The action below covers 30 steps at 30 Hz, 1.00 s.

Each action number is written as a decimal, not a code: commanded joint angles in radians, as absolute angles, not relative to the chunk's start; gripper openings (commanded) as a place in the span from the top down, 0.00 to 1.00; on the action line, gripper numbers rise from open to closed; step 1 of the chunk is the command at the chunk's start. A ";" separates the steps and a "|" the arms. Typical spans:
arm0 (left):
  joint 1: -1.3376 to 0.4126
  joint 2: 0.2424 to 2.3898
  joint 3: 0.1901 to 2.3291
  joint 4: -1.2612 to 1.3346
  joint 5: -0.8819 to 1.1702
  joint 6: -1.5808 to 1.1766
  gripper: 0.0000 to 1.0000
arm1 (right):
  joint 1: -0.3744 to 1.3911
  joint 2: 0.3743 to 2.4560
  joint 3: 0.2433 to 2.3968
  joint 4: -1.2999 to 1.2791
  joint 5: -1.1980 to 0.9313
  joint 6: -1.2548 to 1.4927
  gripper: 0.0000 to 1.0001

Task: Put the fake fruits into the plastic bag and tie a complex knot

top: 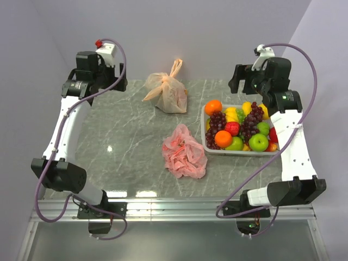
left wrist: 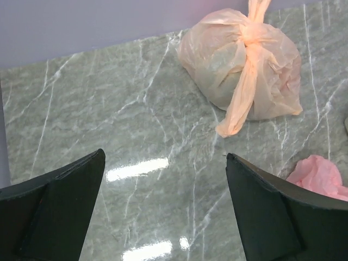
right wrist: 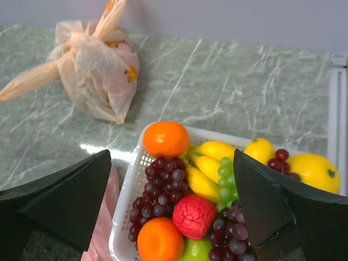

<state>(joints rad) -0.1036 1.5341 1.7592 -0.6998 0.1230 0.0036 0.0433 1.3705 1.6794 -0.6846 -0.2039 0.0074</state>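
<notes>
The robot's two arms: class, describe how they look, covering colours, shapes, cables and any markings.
Both the left arm and right arm have white links joined by boxy black joint housings. A mauve cable loops along each. The left wrist carries a small red cap. The left pincer and right pincer have broad matte black wedge-shaped fingers.

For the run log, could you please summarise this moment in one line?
left gripper open | right gripper open | fake fruits in basket | plastic bag crumpled
</notes>
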 commanded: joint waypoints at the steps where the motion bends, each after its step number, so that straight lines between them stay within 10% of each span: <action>1: -0.156 1.482 1.711 -0.623 0.089 0.081 0.01 | 0.044 1.289 1.612 -0.600 -0.261 0.022 0.00; 18: -0.708 1.522 1.362 -0.398 0.340 0.324 0.01 | 0.044 1.207 1.510 -0.788 -0.230 -0.057 0.00; 30: -0.798 1.637 1.241 -0.212 0.483 0.506 0.01 | 0.043 1.190 1.497 -0.905 -0.379 -0.120 0.00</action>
